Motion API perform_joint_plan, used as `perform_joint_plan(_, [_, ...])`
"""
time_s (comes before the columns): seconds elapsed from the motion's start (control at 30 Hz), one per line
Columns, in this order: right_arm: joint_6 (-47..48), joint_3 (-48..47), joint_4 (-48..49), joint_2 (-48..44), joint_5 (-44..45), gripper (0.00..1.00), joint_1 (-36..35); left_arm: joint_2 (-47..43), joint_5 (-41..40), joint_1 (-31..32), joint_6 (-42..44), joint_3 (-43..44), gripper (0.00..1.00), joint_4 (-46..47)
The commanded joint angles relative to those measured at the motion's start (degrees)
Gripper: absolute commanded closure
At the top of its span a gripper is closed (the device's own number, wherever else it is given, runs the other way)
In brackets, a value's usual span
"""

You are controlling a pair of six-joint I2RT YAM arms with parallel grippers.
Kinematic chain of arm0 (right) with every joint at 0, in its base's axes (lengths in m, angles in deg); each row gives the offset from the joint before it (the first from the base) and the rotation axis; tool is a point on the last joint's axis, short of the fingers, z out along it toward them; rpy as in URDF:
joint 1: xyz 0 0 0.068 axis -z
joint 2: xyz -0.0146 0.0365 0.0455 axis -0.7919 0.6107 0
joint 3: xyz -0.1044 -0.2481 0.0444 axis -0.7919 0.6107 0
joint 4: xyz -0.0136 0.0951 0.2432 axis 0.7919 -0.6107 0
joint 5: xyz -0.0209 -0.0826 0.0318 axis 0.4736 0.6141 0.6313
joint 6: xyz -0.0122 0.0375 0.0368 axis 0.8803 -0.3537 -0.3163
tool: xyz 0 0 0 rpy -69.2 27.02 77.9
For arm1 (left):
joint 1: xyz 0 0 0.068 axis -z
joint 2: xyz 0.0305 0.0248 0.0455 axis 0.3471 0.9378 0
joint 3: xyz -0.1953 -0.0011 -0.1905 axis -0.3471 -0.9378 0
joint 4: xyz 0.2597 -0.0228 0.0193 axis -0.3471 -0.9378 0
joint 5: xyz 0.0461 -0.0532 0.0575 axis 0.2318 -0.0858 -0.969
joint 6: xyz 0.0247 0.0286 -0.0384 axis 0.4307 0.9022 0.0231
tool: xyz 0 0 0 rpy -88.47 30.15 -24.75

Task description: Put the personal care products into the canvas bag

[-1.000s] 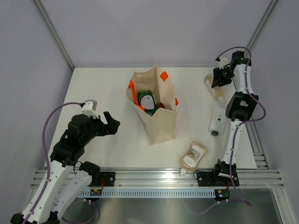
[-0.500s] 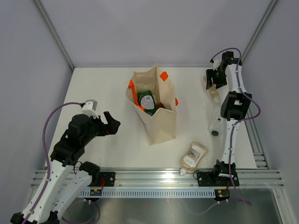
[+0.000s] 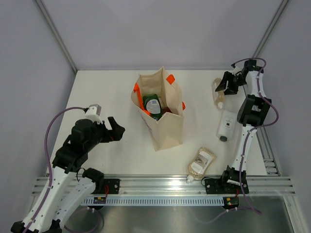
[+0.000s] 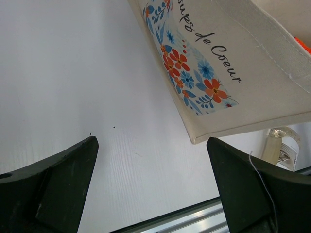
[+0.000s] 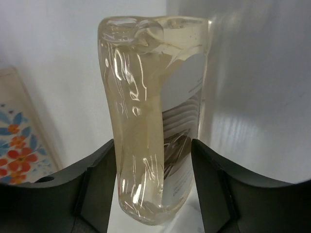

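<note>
One far pouch (image 5: 141, 97), flat before, we see upright, clamped by the right end effector (image 5: 153, 141); one near pouch (image 3: 201, 161); one white bottle (image 3: 226, 124); left end effector (image 4: 150, 141) agape.

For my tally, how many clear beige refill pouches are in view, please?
2: one pouch between the fingers of the right gripper, far right; another on the table, near edge. The beige canvas bag may hide others.

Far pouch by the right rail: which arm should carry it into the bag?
Right. The right gripper has its fingers against both sides of the far pouch. The left gripper stands open on the other side of the canvas bag, holding nothing.
</note>
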Motion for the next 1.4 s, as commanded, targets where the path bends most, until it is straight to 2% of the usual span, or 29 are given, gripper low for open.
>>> perform_joint_plan(0.0, [-6.1, 8.4, -1.4, 0.7, -12.7, 0.61, 0.3, -0.6, 0.9, -0.2, 0.3, 2.5, 0.01, 0.9])
perform_joint_plan(0.13, [-11.3, 15.5, 3.9, -2.9, -20.4, 0.62, 3.8, -0.7, 0.7, -0.2, 0.4, 2.8, 0.01, 0.7])
perform_joint_plan(0.23, [-13.7, 20.1, 7.9, -5.3, -22.0, 0.62, 5.4, -0.4, 1.1, -0.2, 0.3, 2.7, 0.01, 1.1])
perform_joint_plan(0.37, [-15.4, 24.9, 11.8, -7.5, -21.2, 0.60, 6.5, 0.6, 1.7, -0.2, -0.1, 2.7, 0.01, 2.0])
perform_joint_plan(0.6, [-17.4, 26.5, 15.1, -7.4, -21.6, 0.51, 6.2, 0.9, 2.0, -0.2, -0.3, 2.9, 0.01, 2.1])
perform_joint_plan(0.77, [-22.7, 29.2, 20.9, -10.0, -17.5, 0.48, 3.8, 0.6, 2.2, -0.2, -1.1, 2.1, 0.01, 2.0])
perform_joint_plan(0.97, [-24.7, 27.4, 22.7, -11.9, -9.8, 0.46, -0.7, -0.4, 1.0, -0.2, -1.1, 2.8, 0.01, 0.2])
perform_joint_plan(1.2, [-11.8, 14.5, 13.8, -9.4, 9.2, 0.52, -7.2, -0.5, 0.5, -0.2, -0.7, 3.5, 0.01, -0.6])
perform_joint_plan(1.37, [-4.8, 8.6, 11.3, -9.8, 17.1, 0.52, -12.3, 0.2, 0.5, -0.2, 0.0, 3.9, 0.01, -0.9])
